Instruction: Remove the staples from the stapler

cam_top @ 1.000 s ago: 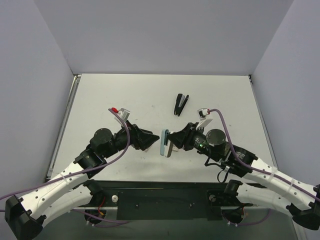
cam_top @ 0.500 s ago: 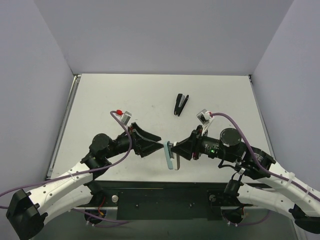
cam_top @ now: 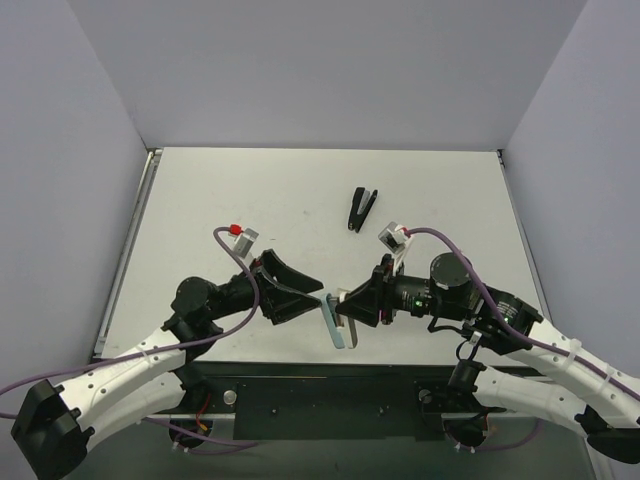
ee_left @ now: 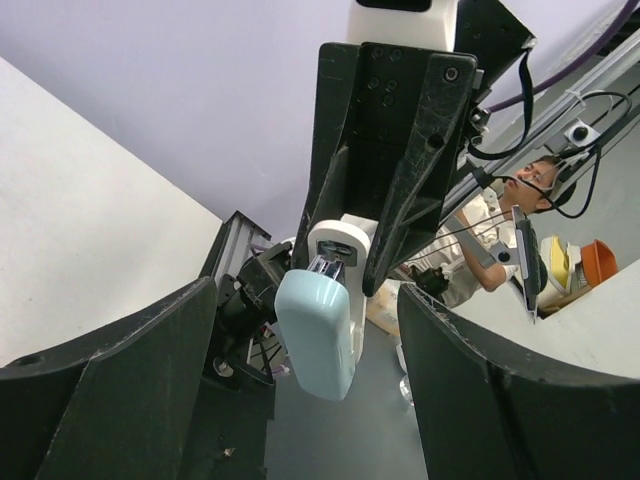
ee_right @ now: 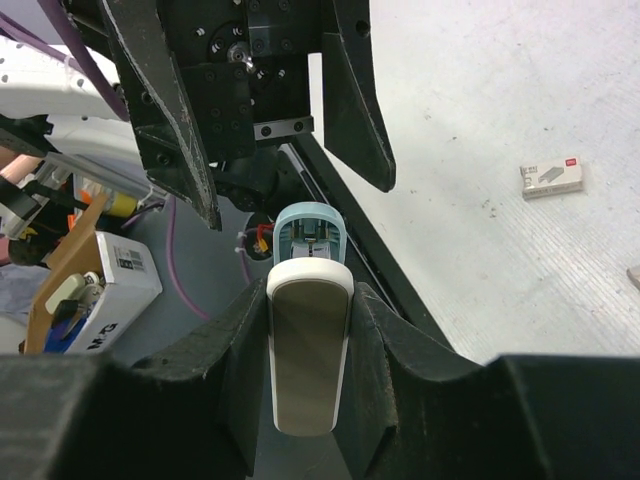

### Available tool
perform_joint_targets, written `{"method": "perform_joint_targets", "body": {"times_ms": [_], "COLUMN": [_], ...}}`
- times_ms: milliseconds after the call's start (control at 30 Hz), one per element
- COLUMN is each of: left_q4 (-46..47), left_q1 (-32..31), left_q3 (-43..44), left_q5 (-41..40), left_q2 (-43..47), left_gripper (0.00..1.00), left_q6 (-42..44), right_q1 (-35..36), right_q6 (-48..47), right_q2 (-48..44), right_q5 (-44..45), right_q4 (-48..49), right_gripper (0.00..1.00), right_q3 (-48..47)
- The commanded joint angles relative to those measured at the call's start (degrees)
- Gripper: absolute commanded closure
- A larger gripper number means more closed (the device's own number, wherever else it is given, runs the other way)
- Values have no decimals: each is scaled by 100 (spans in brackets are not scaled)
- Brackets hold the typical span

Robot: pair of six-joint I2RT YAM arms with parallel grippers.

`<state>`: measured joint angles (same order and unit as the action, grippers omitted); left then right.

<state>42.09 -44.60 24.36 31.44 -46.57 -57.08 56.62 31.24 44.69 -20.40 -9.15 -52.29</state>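
Observation:
The black hinged stapler [cam_top: 362, 208] lies partly open on the table's far middle, and neither arm touches it. My right gripper [cam_top: 347, 310] [ee_right: 308, 300] is shut on a light-blue and white stapler [cam_top: 336, 322] [ee_right: 308, 350], held above the table's near edge. Metal parts show inside the stapler's far end. My left gripper [cam_top: 320, 292] [ee_left: 305, 300] faces it, open wide. The stapler's light-blue end [ee_left: 318, 330] sits between the spread left fingers [ee_left: 140, 370] without touching them.
A small white staple box [ee_right: 552, 177] lies on the white table [cam_top: 250, 200] beyond the right gripper. Grey walls close in the back and both sides. The black base rail [cam_top: 320, 385] runs along the near edge below both grippers.
Both grippers have drawn back toward the near edge, the right one carrying the light-blue stapler. The left gripper's fingers have spread wider and closed in on the stapler's end.

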Motion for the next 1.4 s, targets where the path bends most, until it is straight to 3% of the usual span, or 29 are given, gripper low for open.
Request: {"method": "perform_joint_targets", "body": {"times_ms": [0,167,500,700,967,1133,1200,1267,1300,1367], "left_q4": [712,1047,1082,1205,1355,1355,1346,1329,1268,1109], "left_q1": [-23,-40,-40,-40,-40,-40,-40,-40,-40,-40], "left_q3": [-115,-221,-212,-212,-212,-186,-186,-168,-151,-107], "left_q5": [143,248,257,310,380,363,363,336,302,292], "left_q2": [156,139,403,412,446,491,534,569,578,605], "left_gripper": [17,17,17,23,48,56,64,82,100,100], "left_q6": [-102,-189,-58,-110,-172,-181,-181,-163,-172,-111], "right_q1": [-19,-19,-28,-19,-28,-19,-19,-19,-28,-11], "right_q6": [127,408,558,707,848,848,840,831,805,743], "right_q2": [-4,128,480,401,357,313,251,190,163,111], "right_q5": [-218,-218,-298,-157,-78,-60,-43,-25,-16,27], "right_q4": [756,1467,1793,2039,2233,2181,2154,2102,2066,1935], "right_gripper": [100,100,100,100,100,100,100,100,100,100], "right_q3": [-115,-61,-150,-18,88,123,158,202,219,272]}}
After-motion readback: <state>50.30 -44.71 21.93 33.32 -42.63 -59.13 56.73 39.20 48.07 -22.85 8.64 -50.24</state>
